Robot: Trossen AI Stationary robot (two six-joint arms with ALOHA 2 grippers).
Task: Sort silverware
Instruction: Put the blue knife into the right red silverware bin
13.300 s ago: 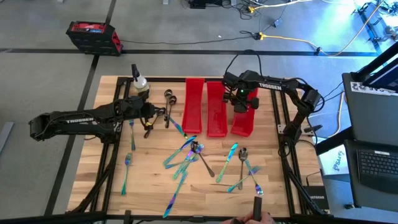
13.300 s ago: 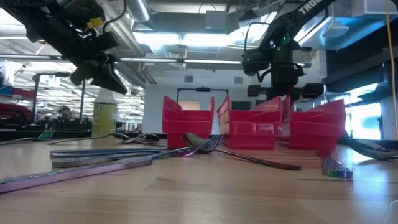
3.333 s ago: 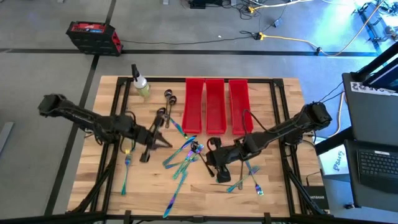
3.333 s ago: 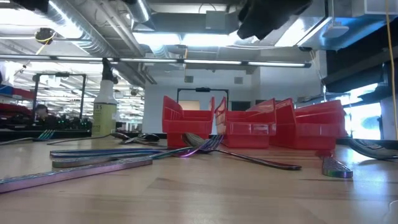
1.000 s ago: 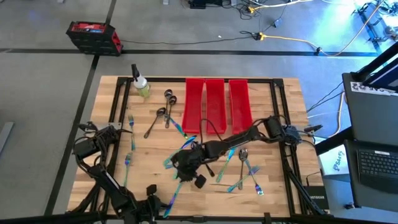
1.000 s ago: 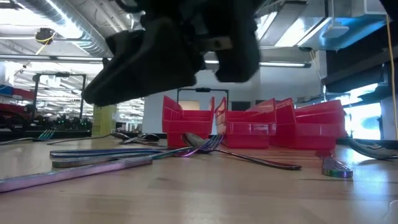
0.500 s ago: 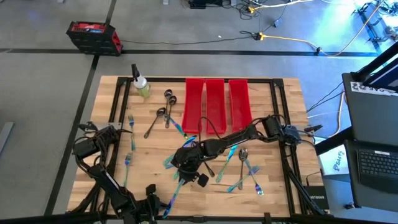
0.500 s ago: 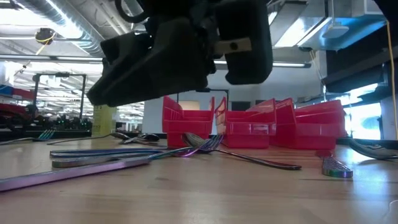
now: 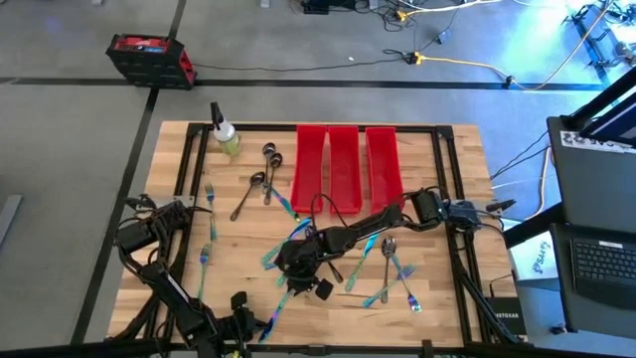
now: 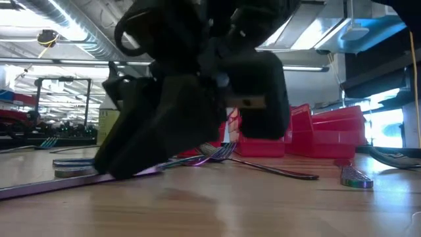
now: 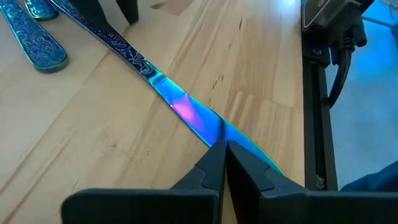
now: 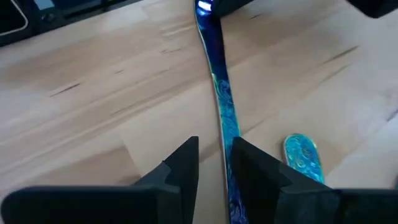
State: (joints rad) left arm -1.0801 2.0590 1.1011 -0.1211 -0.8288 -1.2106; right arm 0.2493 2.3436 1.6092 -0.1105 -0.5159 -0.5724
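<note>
Wooden table (image 9: 437, 308) carries three long red plastic bins (image 9: 344, 169) at the far edge, iridescent blue-teal silverware scattered mid-table. Right gripper (image 12: 214, 163) low over the pile, fingers straddling a long iridescent blue-purple patterned knife (image 12: 222, 109), not visibly clamped. Left gripper (image 11: 221, 163) at the near edge, jaws pressed together over that knife's blade.
</note>
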